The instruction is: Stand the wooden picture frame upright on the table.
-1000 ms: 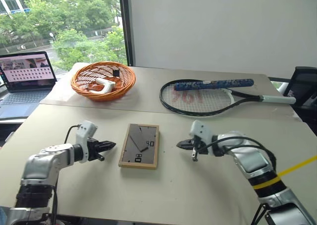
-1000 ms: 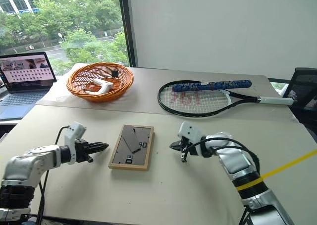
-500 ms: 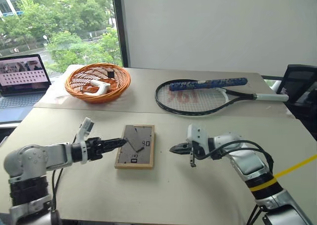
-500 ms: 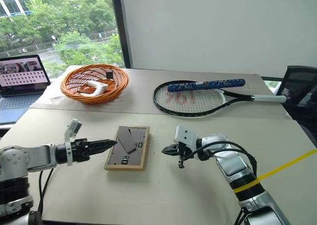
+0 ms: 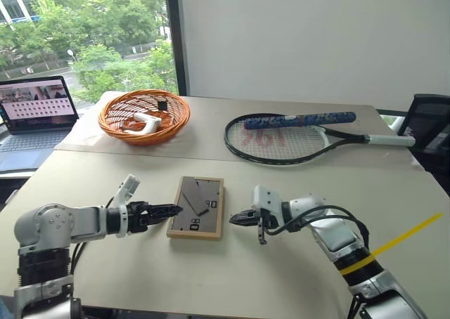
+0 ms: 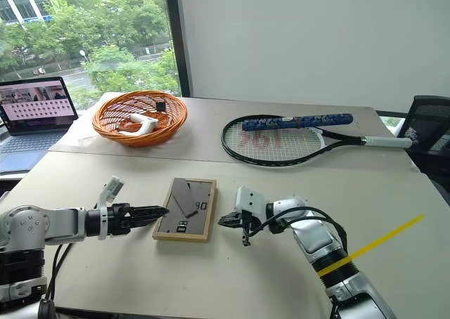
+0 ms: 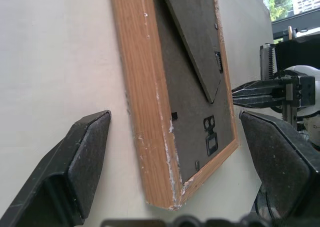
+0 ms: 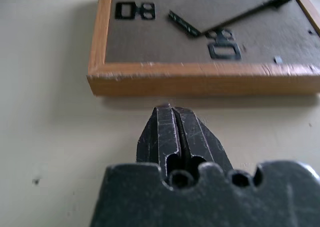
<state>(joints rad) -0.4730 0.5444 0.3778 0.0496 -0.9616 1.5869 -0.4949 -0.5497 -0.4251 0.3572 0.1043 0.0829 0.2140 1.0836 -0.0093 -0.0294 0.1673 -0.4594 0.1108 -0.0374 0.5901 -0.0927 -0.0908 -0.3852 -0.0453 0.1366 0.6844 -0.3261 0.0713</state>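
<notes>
honestly no readable writing anywhere except the red logo on the racket strings. the wooden picture frame (image 5: 197, 207) lies face down on the table (image 5: 281, 277), between the wide-open left gripper (image 5: 171, 209) and the closed right gripper (image 5: 234, 218).

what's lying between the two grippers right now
The wooden picture frame, face down on the table, lies between left gripper and right gripper, seen from the head.
</notes>
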